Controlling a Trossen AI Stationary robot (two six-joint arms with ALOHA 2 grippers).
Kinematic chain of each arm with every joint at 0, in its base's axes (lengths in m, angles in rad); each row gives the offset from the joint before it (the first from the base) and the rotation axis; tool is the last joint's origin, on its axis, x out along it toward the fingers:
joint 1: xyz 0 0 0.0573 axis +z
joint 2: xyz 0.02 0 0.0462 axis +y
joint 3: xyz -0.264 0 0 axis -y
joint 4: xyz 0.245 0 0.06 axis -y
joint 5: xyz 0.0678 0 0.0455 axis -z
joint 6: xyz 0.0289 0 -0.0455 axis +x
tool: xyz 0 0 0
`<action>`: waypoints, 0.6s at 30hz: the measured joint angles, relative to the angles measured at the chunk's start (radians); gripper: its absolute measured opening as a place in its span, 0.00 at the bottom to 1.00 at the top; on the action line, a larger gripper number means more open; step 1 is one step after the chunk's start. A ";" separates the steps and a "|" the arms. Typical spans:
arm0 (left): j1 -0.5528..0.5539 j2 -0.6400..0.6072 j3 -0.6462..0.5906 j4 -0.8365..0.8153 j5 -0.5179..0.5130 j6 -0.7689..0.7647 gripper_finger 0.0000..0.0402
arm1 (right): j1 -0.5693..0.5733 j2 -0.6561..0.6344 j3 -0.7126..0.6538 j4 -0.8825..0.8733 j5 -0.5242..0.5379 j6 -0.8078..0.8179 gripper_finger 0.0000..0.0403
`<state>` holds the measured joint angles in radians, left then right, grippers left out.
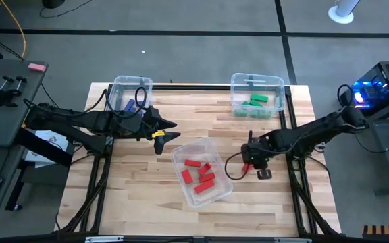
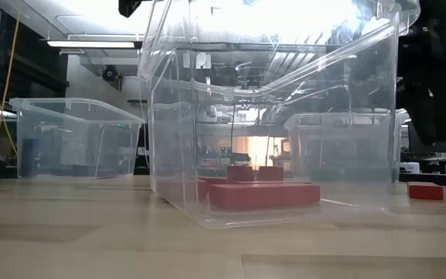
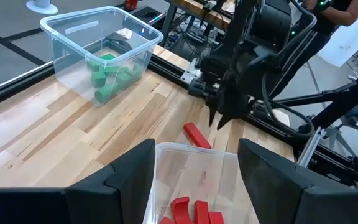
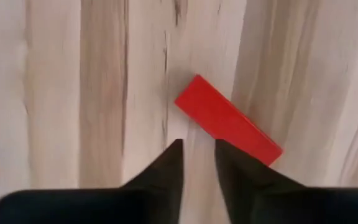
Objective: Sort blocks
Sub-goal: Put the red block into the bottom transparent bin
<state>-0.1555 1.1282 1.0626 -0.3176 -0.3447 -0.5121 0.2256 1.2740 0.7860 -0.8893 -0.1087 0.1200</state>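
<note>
Four views split the work between them: only the high view takes in all three clear bins from above, the blue-block bin (image 1: pixel 128 92) by the left arm, the green-block bin (image 1: pixel 256 94) at the far right of the table, and the red-block bin (image 1: pixel 201 173) in the middle. The low view looks straight through that middle bin's wall to red blocks (image 2: pixel 263 191) lying flat on its floor, something the overhead camera shows only as small red shapes. The loose red bar (image 4: pixel 227 119) lies flat on the bare wood, and only the right wrist view shows how it sits to the right gripper (image 4: pixel 197 149): the bar is just ahead of the two dark fingertips, set slantwise across their line, with one tip overlapping its lower edge. The jaws stand only a narrow slit apart and grip nothing. From the left wrist view the same bar lies just beyond the middle bin's rim, beneath the right arm. The left gripper (image 3: pixel 194 163) hovers high off the back left corner of that bin, jaws spread wide and empty.
</note>
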 joint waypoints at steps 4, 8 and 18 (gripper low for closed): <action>-0.004 0.000 0.000 0.000 0.000 0.000 0.54 | 0.005 0.045 0.000 -0.021 0.033 -0.120 0.40; -0.004 0.000 0.000 0.000 0.000 0.000 0.54 | 0.023 0.110 0.000 0.002 0.128 -0.270 0.57; -0.003 0.000 0.000 -0.002 0.000 -0.007 0.54 | 0.026 0.254 0.000 0.033 0.165 -0.521 0.71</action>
<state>-0.1589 1.1282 1.0626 -0.3197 -0.3443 -0.5196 0.2516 1.5279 0.7860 -0.8567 0.0562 -0.4013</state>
